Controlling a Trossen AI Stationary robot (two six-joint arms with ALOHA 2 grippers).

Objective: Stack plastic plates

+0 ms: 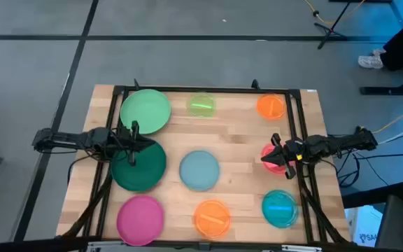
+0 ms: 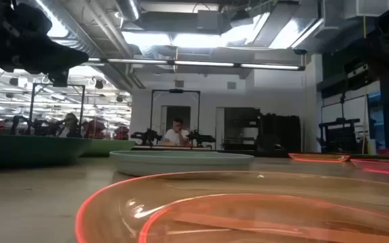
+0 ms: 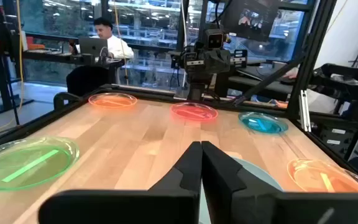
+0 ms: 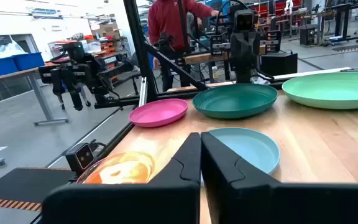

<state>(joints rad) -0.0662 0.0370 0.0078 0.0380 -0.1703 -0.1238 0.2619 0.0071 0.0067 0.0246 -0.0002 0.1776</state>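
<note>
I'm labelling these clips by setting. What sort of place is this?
Probably a robotics lab or workshop. A wooden table sits inside a black frame carrying two arms, more robot rigs stand on benches beyond it, and a person works at a laptop under open ceiling ducts.

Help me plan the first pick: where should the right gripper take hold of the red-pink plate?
By its raised rim, since the red-pink plate lies flat and shallow. The right gripper, fingers together, hovers over it; the edge toward the right arm looks easiest.
</note>
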